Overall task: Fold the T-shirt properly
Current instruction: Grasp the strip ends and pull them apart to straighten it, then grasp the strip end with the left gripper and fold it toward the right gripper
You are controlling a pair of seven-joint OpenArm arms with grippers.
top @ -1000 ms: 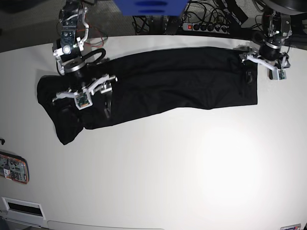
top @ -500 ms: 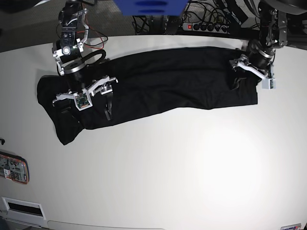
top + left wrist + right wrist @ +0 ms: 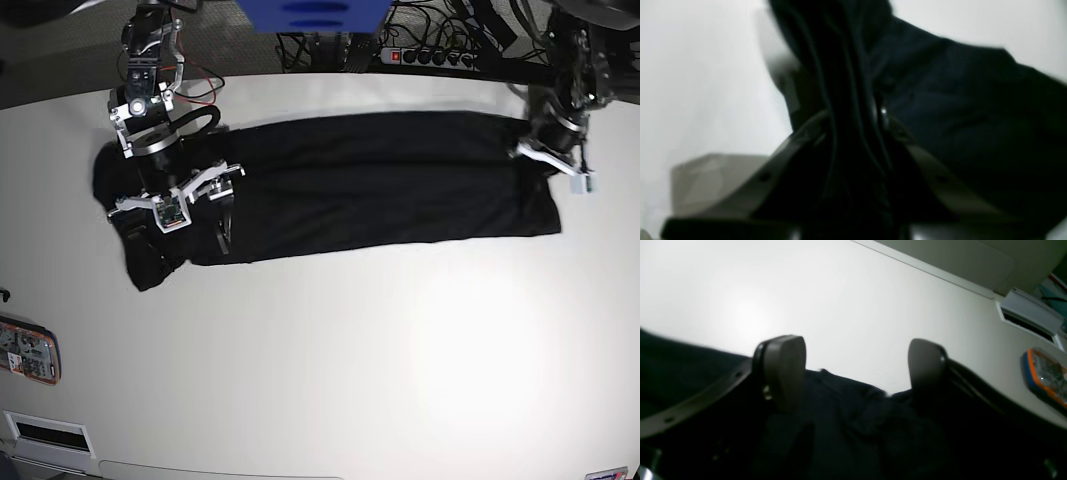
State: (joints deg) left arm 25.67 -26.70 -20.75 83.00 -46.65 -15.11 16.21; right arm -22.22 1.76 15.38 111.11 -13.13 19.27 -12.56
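Note:
The black T-shirt (image 3: 370,180) lies as a long band across the back of the white table (image 3: 350,350). My left gripper (image 3: 541,160) is shut on the shirt's right end. In the left wrist view the gripper (image 3: 853,133) pinches a bunch of dark fabric (image 3: 957,110) between its jaws. My right gripper (image 3: 185,222) hangs open over the shirt's left end. In the right wrist view its two fingers (image 3: 783,370) stand wide apart above the shirt's edge (image 3: 846,426), with nothing between them.
An orange and blue object (image 3: 28,352) lies at the table's front left and shows in the right wrist view (image 3: 1045,380). A white vented box (image 3: 45,432) sits at the front left corner. A power strip (image 3: 430,55) and cables lie behind the table.
My left gripper closed on the shirt's right end and moved right with it. The shirt is stretched straighter and shifted right. My right gripper stayed in place, open.

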